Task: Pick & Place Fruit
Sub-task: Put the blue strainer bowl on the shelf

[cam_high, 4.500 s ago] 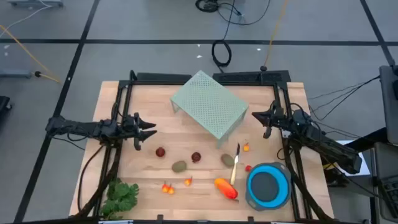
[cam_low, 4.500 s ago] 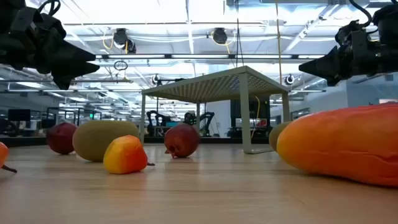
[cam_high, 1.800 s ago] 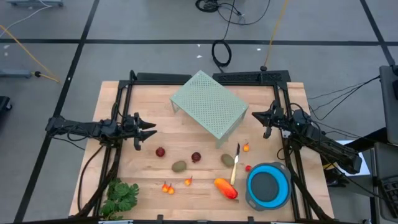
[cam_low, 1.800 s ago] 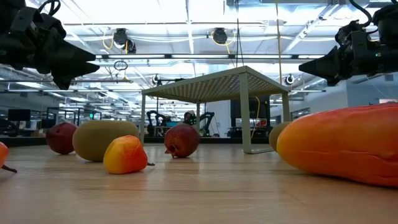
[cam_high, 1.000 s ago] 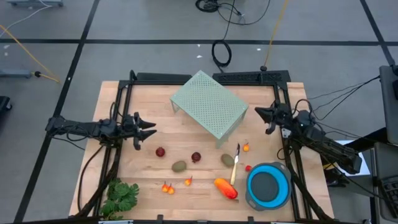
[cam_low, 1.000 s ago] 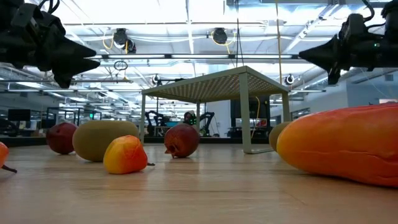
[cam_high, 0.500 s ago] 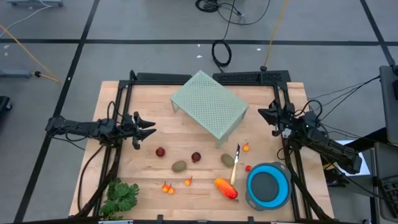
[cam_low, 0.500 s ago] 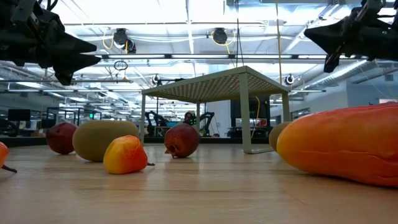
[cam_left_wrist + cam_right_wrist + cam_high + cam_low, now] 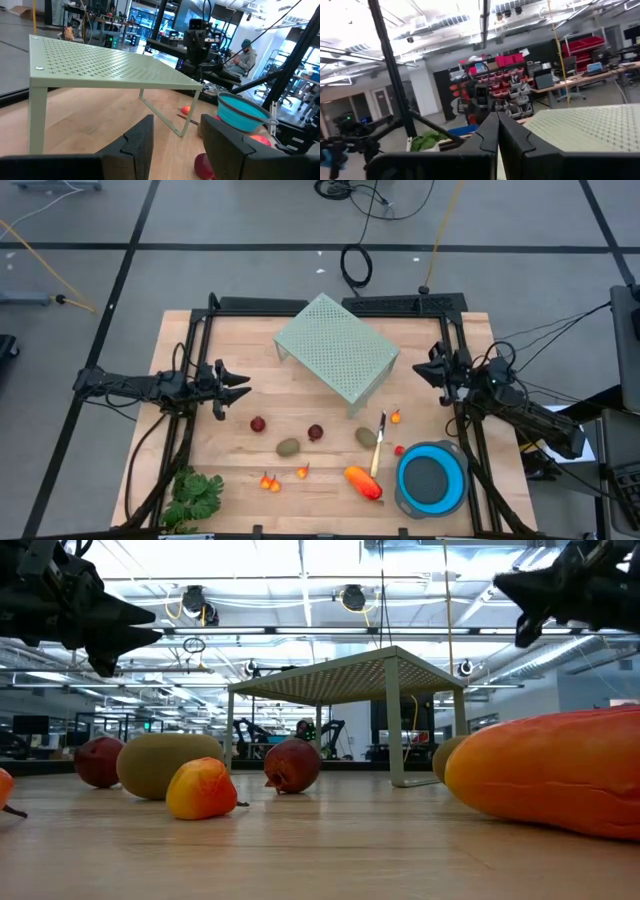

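Note:
The fruit lies on the wooden table between the arms. There are two dark red balls [image 9: 258, 424] [image 9: 315, 432], two olive-brown ovals [image 9: 288, 447] [image 9: 366, 437] and a longer orange-red piece [image 9: 364, 482]. Tiny orange-red bits [image 9: 269, 481] [image 9: 396, 417] lie among them. My left gripper [image 9: 240, 388] hovers open near the table's left edge, pointing right, above and left of the nearer red ball. My right gripper [image 9: 422, 370] hangs shut in the air near the right edge, beside the green shelf. It is tipped upward in the right wrist view [image 9: 498, 122].
A pale green perforated shelf [image 9: 337, 352] stands on its legs at the far middle. A blue bowl [image 9: 431, 480] sits at the near right. A yellow-handled knife [image 9: 378, 442] lies between an oval and the bowl. A leafy green bunch [image 9: 195, 495] lies at the near left corner.
My right gripper has risen and drawn back a little toward the table's right edge, tipping its fingers upward. The fruit has stayed where it was.

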`<action>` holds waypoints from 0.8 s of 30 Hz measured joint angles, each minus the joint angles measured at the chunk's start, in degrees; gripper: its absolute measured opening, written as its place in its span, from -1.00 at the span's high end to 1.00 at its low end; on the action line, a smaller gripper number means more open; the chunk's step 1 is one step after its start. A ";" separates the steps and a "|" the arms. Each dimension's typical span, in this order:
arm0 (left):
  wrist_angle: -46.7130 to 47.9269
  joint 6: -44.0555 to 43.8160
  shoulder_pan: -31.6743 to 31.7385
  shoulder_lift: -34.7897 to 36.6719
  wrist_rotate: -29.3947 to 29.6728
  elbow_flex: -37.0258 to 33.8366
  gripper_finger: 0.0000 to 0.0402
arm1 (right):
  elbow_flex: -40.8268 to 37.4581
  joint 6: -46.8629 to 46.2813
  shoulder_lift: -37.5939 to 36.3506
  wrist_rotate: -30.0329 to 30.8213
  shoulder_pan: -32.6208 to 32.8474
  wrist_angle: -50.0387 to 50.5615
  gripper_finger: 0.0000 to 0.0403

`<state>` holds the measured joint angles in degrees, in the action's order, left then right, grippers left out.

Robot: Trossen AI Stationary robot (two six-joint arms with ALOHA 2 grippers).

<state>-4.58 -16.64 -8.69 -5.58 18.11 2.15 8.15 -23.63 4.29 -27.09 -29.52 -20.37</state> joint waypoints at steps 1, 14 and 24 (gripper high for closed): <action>-0.01 0.00 0.01 0.00 0.00 0.00 0.20 | 1.18 0.05 0.86 -0.44 0.00 0.85 1.00; 0.00 -0.02 -0.01 0.00 0.00 0.00 0.20 | 24.25 7.59 17.17 -11.11 4.53 35.53 1.00; 0.00 -0.09 -0.01 0.00 0.00 0.00 0.20 | 34.34 16.28 28.82 -3.36 20.37 53.70 1.00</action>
<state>-4.58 -16.73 -8.70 -5.58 18.11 2.15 42.49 -7.35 33.11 -30.45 -9.15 33.34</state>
